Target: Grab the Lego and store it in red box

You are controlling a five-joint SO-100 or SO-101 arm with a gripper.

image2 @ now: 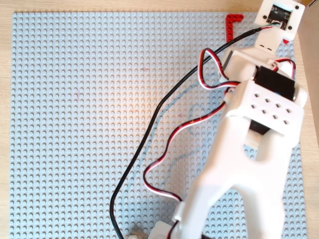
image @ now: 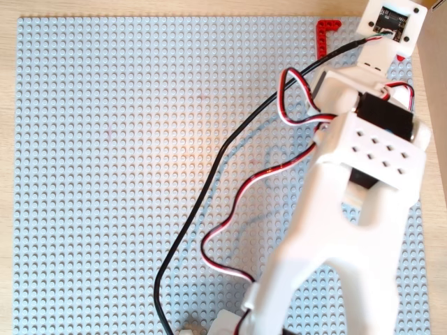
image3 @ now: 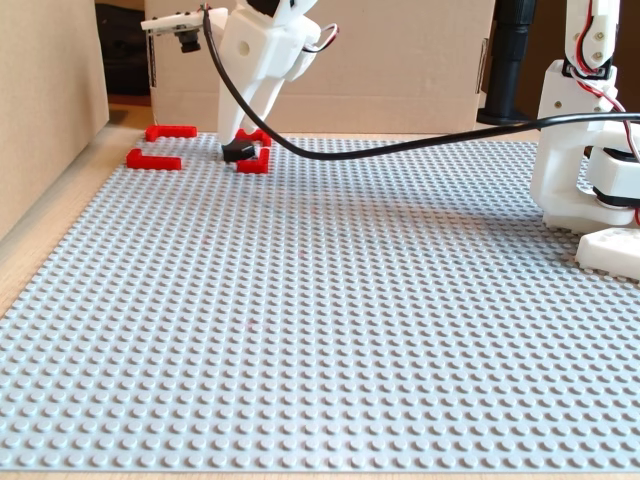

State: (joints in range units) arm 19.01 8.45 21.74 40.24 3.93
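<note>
In the fixed view, the grey studded plastic baseplate (image3: 320,330) fills the foreground and runs back toward a brown cardboard wall (image3: 400,60). At the right edge stands the white plastic base of the arm (image3: 585,150). From it a black cable (image3: 420,145) sweeps left across the baseplate and up to the white arm's far end.

Farther back on the left lie the flat red L-shaped corner pieces of the red box (image3: 155,158), set out as a gapped square. The white gripper (image3: 243,145) comes down at the right side of that square. Its fingers (image3: 258,100) reach down to the small black hexagonal Lego piece (image3: 239,152), which sits low at the baseplate, just beside the red corner pieces on that side. Whether the piece rests on the studs or hangs just above them cannot be told. The fingers seem to be closed on it, though the tips are too small to be sure.

In both overhead views the white arm (image: 349,230) covers the right side of the baseplate and hides the Lego. One red corner piece (image: 325,31) shows near the top edge. The pale wooden tabletop (image: 7,174) borders the baseplate.
</note>
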